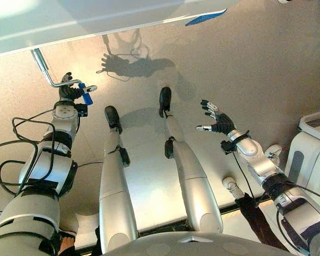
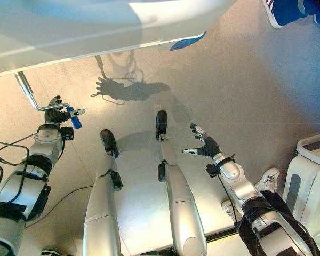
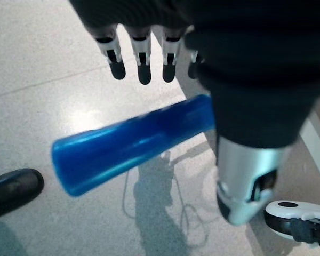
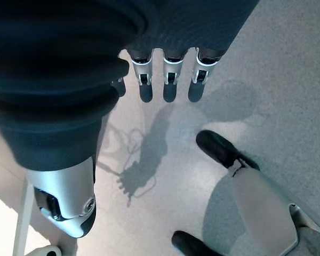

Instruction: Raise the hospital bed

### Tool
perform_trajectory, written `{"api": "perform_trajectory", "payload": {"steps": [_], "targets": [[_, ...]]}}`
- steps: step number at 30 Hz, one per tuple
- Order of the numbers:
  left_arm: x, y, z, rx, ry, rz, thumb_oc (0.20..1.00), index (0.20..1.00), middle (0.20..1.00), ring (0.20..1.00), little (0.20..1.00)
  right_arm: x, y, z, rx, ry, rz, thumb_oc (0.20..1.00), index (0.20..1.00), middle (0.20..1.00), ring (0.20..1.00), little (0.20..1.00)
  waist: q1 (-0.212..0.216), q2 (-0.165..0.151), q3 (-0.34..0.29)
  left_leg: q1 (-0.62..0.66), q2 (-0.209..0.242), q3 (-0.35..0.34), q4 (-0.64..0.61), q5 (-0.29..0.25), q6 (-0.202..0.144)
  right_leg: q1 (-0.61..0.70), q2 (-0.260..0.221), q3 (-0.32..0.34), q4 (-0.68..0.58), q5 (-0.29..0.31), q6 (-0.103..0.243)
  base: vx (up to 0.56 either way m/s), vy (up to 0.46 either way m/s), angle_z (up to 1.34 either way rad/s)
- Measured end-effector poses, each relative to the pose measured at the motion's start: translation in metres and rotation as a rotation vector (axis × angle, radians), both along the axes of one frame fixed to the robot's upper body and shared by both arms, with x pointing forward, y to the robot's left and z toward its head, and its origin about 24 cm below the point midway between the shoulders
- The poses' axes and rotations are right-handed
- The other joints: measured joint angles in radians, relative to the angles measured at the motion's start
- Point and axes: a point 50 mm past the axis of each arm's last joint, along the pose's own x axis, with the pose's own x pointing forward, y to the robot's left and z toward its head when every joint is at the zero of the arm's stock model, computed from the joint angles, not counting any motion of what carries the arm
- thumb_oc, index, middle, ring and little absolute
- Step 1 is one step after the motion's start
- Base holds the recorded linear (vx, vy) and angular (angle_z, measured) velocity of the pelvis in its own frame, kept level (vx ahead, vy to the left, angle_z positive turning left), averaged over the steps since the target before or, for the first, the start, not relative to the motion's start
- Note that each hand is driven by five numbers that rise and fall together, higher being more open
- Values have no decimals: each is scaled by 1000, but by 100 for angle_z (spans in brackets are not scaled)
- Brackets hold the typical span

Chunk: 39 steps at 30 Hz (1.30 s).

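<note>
Down at the left of the scene, the left hand (image 1: pixel 69 92) sits on the blue grip (image 3: pixel 130 143) of the bed's crank handle (image 1: pixel 57 82). The left wrist view shows the grip lying across the palm with the thumb beside it, while the fingers (image 3: pixel 144 66) hang fairly straight above it, so the hand is still open and has not yet closed round the grip. From the grip, the bent silver rod of the crank runs up and to the far left, to the underside of the hospital bed (image 1: pixel 96 24), whose pale frame spans the far edge of the scene. The right hand (image 1: pixel 218 121) hovers over the floor (image 1: pixel 256 58) at the right, well apart from the crank, fingers spread and holding nothing. A white cabinet (image 1: pixel 312 154) stands at the right edge, and a person's blue shoe (image 2: pixel 288 10) shows at the far right. Judging by this, closing the left hand round the crank's grip is the step in hand. The main risk is a loose hold: if the fingers do not wrap the smooth, round grip, it could slip out of the palm as the crank swings through its circle, and the bed would not rise. The wrist could also bind if the arm fails to follow the handle's arc.
</note>
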Motion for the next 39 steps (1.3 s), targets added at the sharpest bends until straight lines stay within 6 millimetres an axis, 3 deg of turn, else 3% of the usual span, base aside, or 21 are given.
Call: {"api": "perform_trajectory", "payload": {"steps": [15,16,18,19,20,39], "targets": [[-1,-3,-8,-13,25,-17,1000,1000,1000,1000,1000,0,1,0,0,-1,3,1000,1000,1000,1000,1000,-13,-1,0,-4,1,1,0,0,0,-4,2,2,0,0,0,0,0,0],[0,-4,-7,-14,25,-20,749,749,749,749,749,0,1,1,1,-2,4,1000,1000,1000,1000,1000,-13,-1,0,-6,1,1,0,0,0,-6,2,1,0,0,0,0,0,0],[0,-4,-7,-15,27,-25,617,617,617,617,617,0,2,1,2,-6,6,1000,1000,1000,1000,1000,-13,-1,0,-8,1,0,1,0,0,-8,2,1,0,0,0,0,0,0],[0,-4,-7,-15,30,-32,464,464,464,464,464,0,2,2,3,-8,8,1000,1000,1000,1000,1000,-13,-1,0,-10,1,0,2,0,0,-9,2,1,0,0,0,0,0,0],[0,-5,-7,-13,32,-36,200,200,200,200,200,0,2,2,4,-8,8,1000,1000,1000,1000,1000,-13,-1,0,-10,1,0,2,0,0,-9,2,1,0,0,0,0,0,0],[1,-6,-9,-47,53,-61,200,200,200,200,200,0,4,4,8,-19,17,1000,1000,1000,1000,1000,-10,-1,0,-9,1,-1,11,0,0,-9,0,1,9,1,-2,0,0,0]]}}
